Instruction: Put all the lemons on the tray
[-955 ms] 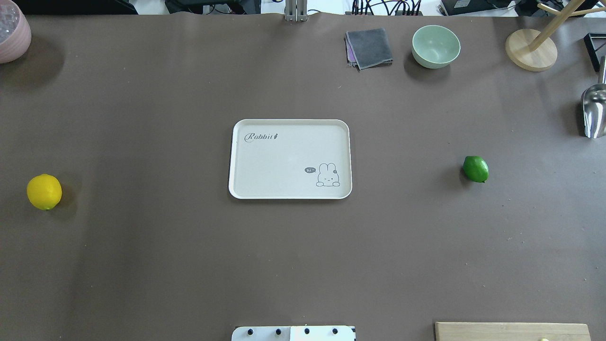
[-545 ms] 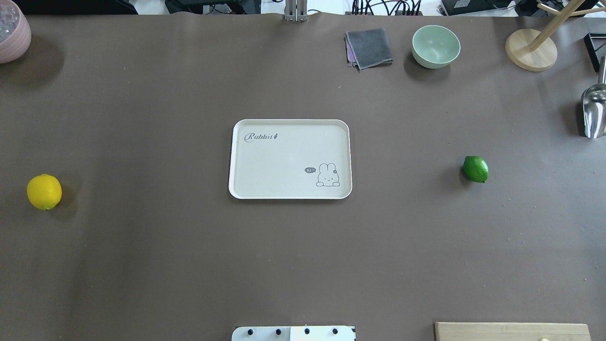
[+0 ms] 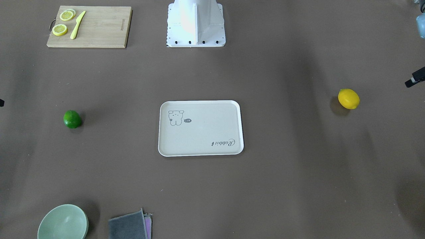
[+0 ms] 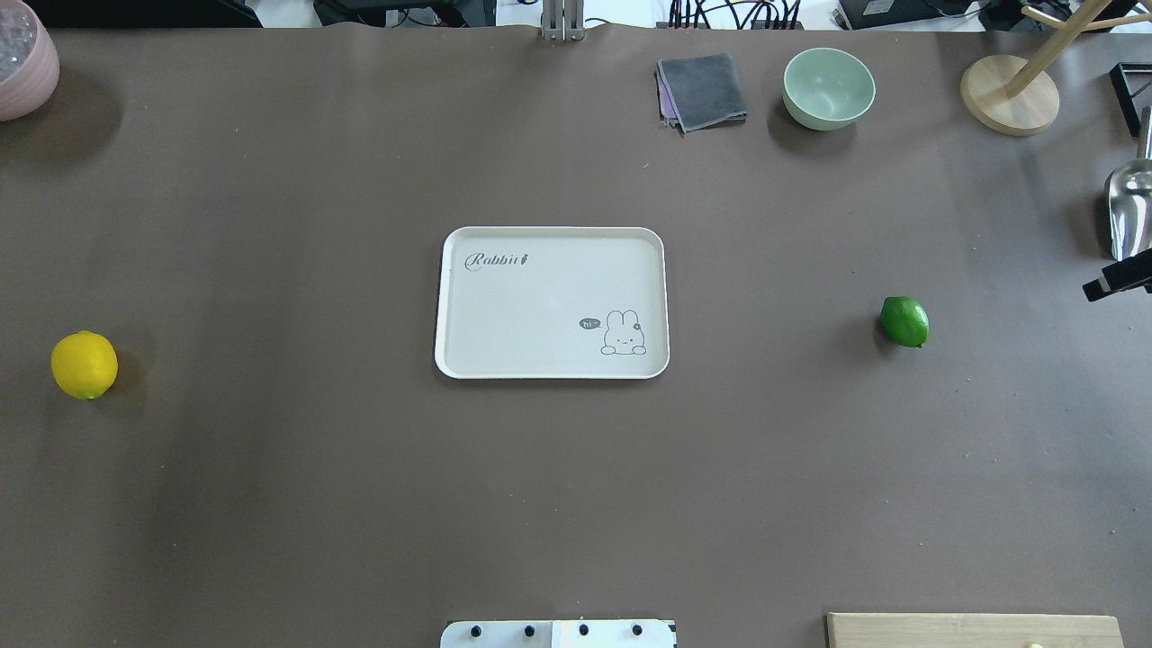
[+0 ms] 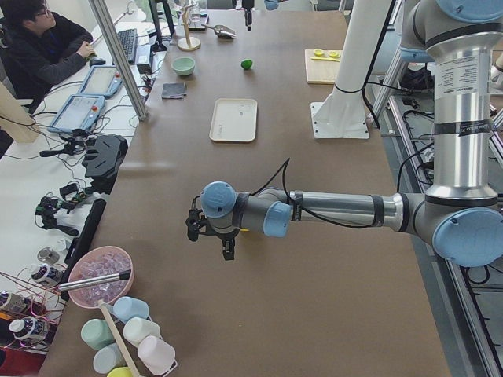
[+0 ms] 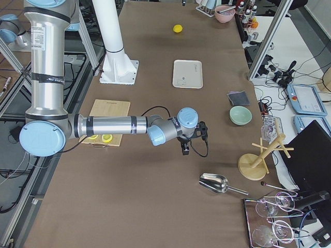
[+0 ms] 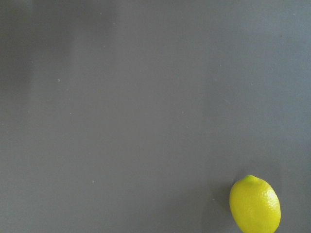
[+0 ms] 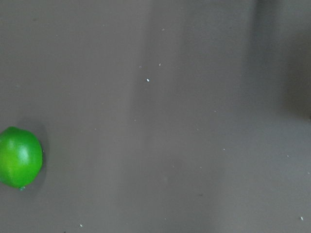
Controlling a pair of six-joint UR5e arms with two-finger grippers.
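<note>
The off-white tray [image 4: 540, 355] with "Rabbit" script lies empty mid-table. The yellow lemon [image 4: 84, 364] sits far left on the table and shows at the lower right of the left wrist view [image 7: 255, 205]. The green lemon [image 4: 904, 320] sits to the right and shows at the left edge of the right wrist view [image 8: 18, 156]. My left gripper [image 5: 228, 250] hangs above the table near the yellow lemon. My right gripper [image 6: 185, 150] hangs beyond the green lemon, with only a black tip [image 4: 1116, 286] at the overhead's right edge. Both are open.
A wooden cutting board [image 3: 99, 33] with lemon slices and a yellow knife lies near the robot base [image 3: 196, 23]. At the far edge are a grey cloth [image 4: 702, 90], a green bowl [image 4: 828, 87], a wooden stand [image 4: 1008, 94], a metal scoop [image 4: 1129, 211] and a pink bowl [image 4: 22, 58].
A black tip of my right gripper has come into the overhead view at the right edge. The lemons and the tray have not moved.
</note>
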